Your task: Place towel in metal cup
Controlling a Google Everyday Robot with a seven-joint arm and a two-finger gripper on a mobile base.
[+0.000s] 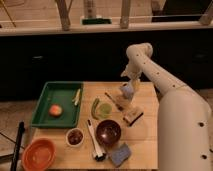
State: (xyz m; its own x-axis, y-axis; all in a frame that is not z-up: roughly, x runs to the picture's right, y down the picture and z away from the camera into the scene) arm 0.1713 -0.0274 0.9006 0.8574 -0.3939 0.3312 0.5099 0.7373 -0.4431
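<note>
The metal cup (124,102) stands on the wooden table (145,135), right of the middle and toward the back. The cup looks pale bluish, and no towel shows at its mouth. My gripper (132,81) hangs straight down from the white arm, right above the cup and touching or nearly touching its top. I cannot tell whether the towel is inside the cup.
A green tray (45,111) at the left holds an orange fruit (55,110). A green cup (104,109), a dark bowl (108,132), a small bowl (75,136), an orange bowl (39,154), a blue sponge (120,154) and a brush (133,116) lie around.
</note>
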